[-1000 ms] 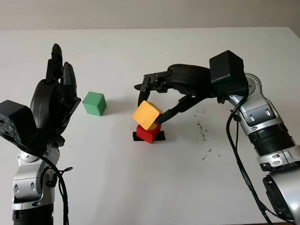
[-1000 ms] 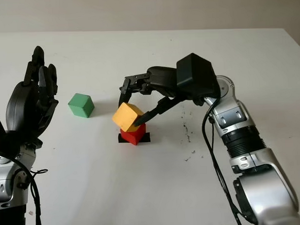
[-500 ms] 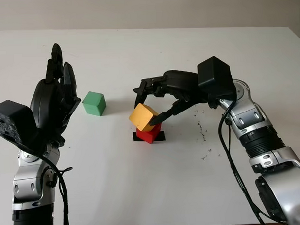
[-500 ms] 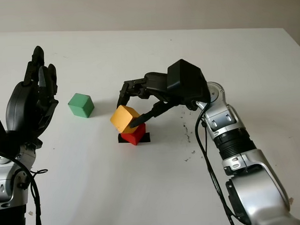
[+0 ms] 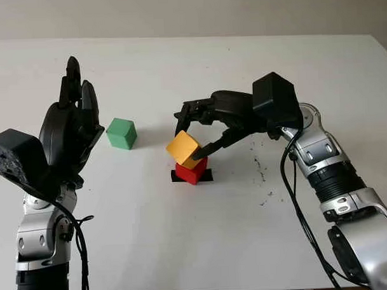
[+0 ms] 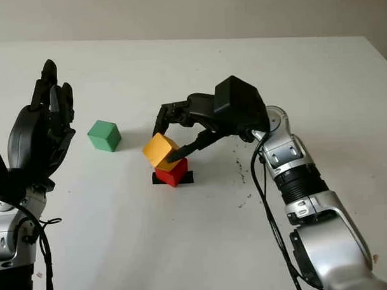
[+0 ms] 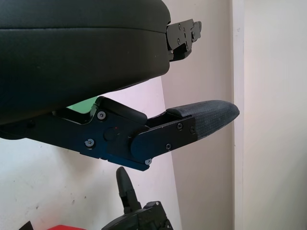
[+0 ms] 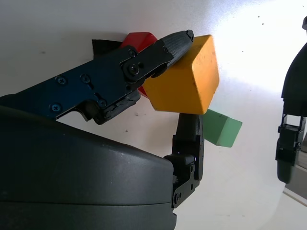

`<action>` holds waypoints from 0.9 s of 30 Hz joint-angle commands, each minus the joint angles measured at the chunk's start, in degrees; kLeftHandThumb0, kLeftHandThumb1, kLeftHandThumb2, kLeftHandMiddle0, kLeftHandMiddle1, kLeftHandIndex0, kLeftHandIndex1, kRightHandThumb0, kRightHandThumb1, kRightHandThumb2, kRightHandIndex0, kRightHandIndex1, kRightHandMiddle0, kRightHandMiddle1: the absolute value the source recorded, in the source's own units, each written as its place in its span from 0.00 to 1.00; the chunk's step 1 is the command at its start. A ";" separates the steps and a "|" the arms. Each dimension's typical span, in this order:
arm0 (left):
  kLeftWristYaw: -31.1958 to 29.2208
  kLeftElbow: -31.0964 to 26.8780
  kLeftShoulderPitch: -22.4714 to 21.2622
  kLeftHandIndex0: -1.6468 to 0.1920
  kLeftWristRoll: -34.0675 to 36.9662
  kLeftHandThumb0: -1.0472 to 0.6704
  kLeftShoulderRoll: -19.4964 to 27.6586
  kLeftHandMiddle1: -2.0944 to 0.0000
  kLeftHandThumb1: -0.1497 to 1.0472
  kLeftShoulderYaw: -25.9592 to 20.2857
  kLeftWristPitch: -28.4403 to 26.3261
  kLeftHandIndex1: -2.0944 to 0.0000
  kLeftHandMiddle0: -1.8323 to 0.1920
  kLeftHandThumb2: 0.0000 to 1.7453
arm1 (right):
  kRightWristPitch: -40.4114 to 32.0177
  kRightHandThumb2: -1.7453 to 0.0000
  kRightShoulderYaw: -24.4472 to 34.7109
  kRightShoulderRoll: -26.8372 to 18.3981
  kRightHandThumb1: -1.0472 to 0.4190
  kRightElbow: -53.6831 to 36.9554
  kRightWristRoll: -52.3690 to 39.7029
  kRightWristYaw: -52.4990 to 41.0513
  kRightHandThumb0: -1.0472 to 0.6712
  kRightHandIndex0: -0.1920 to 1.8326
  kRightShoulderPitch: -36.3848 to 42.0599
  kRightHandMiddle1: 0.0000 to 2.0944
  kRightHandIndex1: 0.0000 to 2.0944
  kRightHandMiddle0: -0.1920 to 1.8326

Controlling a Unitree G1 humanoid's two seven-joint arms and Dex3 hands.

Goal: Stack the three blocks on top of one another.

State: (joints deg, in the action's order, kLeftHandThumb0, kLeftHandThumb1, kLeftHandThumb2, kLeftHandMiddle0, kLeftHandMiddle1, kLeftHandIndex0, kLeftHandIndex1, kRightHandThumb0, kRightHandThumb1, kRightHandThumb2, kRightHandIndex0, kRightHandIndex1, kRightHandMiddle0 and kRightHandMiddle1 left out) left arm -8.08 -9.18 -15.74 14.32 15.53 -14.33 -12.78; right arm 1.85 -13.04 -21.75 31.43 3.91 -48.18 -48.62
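white table (image 5: 184,247) (few dark specks), plain beige wall (image 5: 189,11) behind, even light.

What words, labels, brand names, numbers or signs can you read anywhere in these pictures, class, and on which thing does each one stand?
None: no readable text.
yellow block, held by the right robot hand: plain faces.
red block and green block: plain.
black patch under the red block: unmarked.
white table: small dark specks, not writing.
left robot hand, open, raised at the table's left: no marking.
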 commanded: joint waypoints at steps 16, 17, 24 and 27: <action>0.31 -1.10 -0.14 1.00 0.00 0.19 0.21 1.00 1.00 -0.36 -0.08 1.00 1.00 0.42 | 1.99 0.97 0.29 -2.24 0.06 0.36 2.67 0.53 0.32 0.15 -0.44 0.71 0.02 0.25; 0.23 -1.11 -0.13 1.00 0.01 0.19 0.24 1.00 1.00 -0.33 -0.03 1.00 1.00 0.42 | 2.21 0.97 0.28 -2.37 0.06 0.43 2.75 0.59 0.32 0.15 -0.43 0.71 0.02 0.26; 0.45 -1.30 -0.13 1.00 -0.19 0.19 0.32 1.00 1.00 -0.29 -0.38 1.00 1.00 0.42 | 4.00 0.97 0.20 -3.08 0.06 0.96 3.48 0.58 0.32 0.14 -0.50 0.70 0.02 0.26; 0.40 -1.24 -0.13 1.00 -0.16 0.19 0.37 1.00 1.00 -0.37 -0.27 1.00 1.00 0.42 | 3.80 0.97 0.18 -3.29 0.06 0.62 3.76 0.62 0.33 0.14 -0.56 0.70 0.02 0.26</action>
State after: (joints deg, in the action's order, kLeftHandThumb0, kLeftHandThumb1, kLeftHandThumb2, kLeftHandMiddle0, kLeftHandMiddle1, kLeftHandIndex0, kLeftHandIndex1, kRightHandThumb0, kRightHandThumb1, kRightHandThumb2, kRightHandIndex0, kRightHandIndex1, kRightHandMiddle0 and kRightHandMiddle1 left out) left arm -7.85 -9.23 -15.74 14.29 15.54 -14.39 -13.01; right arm 5.35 -13.12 -24.21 32.07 7.45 -47.56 -48.62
